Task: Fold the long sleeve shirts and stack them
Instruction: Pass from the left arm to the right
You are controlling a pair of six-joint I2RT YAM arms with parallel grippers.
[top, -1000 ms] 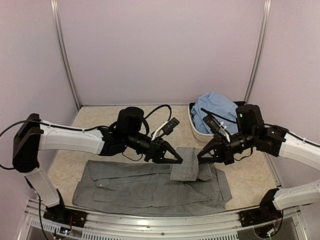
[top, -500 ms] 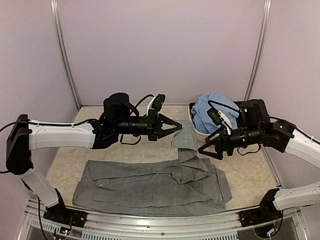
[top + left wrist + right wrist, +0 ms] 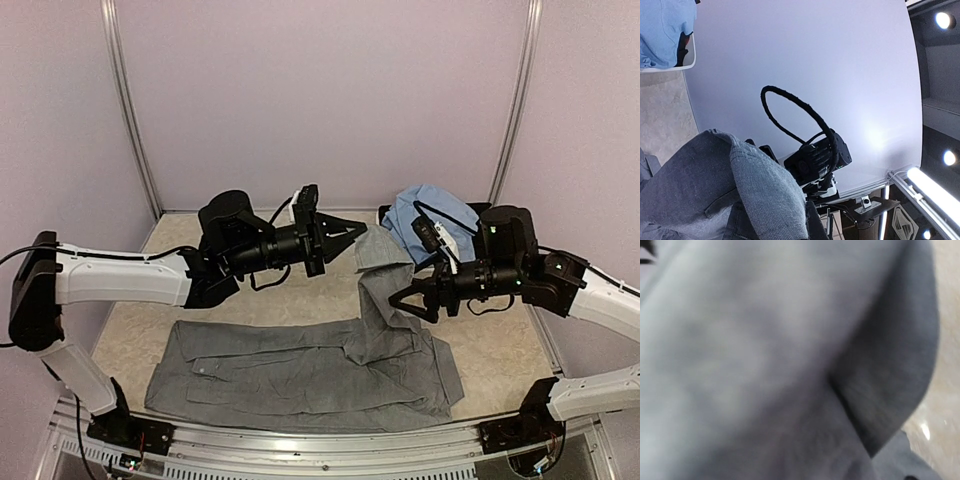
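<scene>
Top external view: a pale speckled table [image 3: 500,360] is enclosed by plain lilac walls, with two black-and-white robot arms reaching in from its near corners.

A grey shirt [image 3: 300,375] lies spread flat across the near part of the table, running left to right. Its body is fairly smooth. One sleeve [image 3: 378,285] rises from the shirt's right half and hangs in the air as a narrow band of cloth.

The left arm [image 3: 120,275] stretches from the left edge toward the middle of the table, held level above the surface. The right arm [image 3: 590,290] reaches in from the right, pointing left.

A white basin [image 3: 690,57] sits at the far right corner. A blue shirt [image 3: 430,210] is bundled inside it, heaped above the rim.

The left gripper [image 3: 352,232] is closed on the sleeve's upper end, holding it above the table, just beside the basin. In the left wrist view, grey cloth drapes across the foreground and hides the fingers.

The right gripper [image 3: 402,298] is lower down, at the right side of the hanging sleeve. Its jaws stand apart and hold nothing that can be seen. Whether the tips touch the cloth cannot be told. The right wrist view is filled with blurred grey cloth, very close to the lens, with a sliver of table at the right edge.
</scene>
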